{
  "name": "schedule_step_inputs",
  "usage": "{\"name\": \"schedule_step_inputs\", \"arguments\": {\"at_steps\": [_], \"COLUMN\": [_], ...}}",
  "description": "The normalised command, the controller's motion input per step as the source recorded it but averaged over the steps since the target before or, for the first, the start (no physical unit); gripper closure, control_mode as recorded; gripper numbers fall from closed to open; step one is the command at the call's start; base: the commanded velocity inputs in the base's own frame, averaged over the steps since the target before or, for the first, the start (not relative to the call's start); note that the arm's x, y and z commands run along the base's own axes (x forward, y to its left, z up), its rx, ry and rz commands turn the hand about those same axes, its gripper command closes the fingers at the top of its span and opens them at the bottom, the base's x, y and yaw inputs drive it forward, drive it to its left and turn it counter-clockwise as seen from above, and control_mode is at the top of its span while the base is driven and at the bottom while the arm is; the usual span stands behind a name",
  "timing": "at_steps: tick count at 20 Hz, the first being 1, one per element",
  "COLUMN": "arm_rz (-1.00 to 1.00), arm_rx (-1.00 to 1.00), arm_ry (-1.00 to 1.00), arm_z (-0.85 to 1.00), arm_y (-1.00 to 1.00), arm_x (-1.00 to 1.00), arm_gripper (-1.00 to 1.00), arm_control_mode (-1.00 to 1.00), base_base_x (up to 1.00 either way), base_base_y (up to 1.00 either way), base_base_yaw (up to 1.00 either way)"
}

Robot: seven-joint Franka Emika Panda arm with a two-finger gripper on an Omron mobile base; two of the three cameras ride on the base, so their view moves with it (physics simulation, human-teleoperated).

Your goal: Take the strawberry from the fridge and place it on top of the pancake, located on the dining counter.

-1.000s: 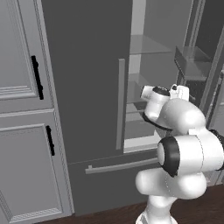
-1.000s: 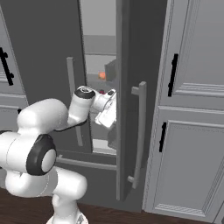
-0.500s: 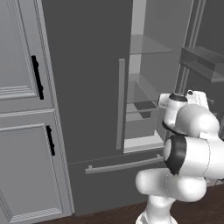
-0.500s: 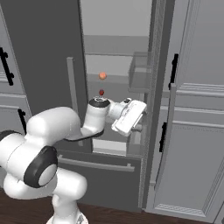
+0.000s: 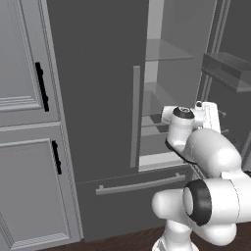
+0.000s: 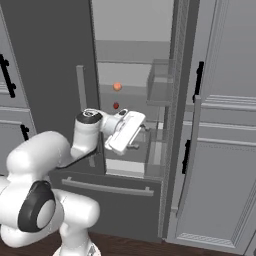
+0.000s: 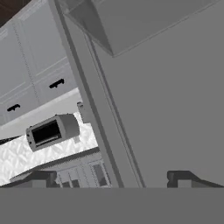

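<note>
Up close, looking at the gripper (image 6: 141, 134) by the open side of the fridge (image 6: 45, 60), with jaws spread wide and nothing between them. Pointing sideways toward the open right door (image 6: 176, 125), not into the shelves. From the hand camera, sitting just beside that door's edge, with the two fingertips (image 7: 41, 179) far apart. Farther in, finding a tiny red dot, most likely the strawberry (image 6: 116, 106), at the back of the fridge and well apart from the gripper. Just above it, spotting a round orange thing (image 6: 117, 86), easy to mix up with the fruit. Could go wrong in a few ways from here. Could bump the door or the door bin (image 6: 159, 92) while turning the hand in, being so near them. Could grab the orange thing by mistake. Could squash such a small fruit by closing off-centre, or knock it away and push it deeper in. Best to turn slowly first, then reach in straight and low toward the red dot.
</note>
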Motion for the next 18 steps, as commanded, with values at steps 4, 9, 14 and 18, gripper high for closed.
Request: {"name": "schedule_step_inputs", "arguments": {"at_steps": [4, 9, 14, 18], "arm_rz": [0.00, -0.09, -0.17, -0.38], "arm_rx": [0.15, 0.43, 0.47, 0.42], "arm_ry": [-0.05, -0.35, -0.29, -0.40], "arm_z": [0.04, -0.04, -0.17, -0.38], "arm_y": [1.00, 0.98, 1.00, 0.80], "arm_x": [0.07, 0.06, 0.55, 0.65], "arm_gripper": [-1.00, -1.00, -1.00, -1.00], "arm_control_mode": [-1.00, -1.00, -1.00, -1.00], "base_base_x": [0.00, 0.00, 0.00, 0.00], "base_base_y": [0.00, 0.00, 0.00, 0.00], "base_base_yaw": [0.00, 0.00, 0.00, 0.00]}}
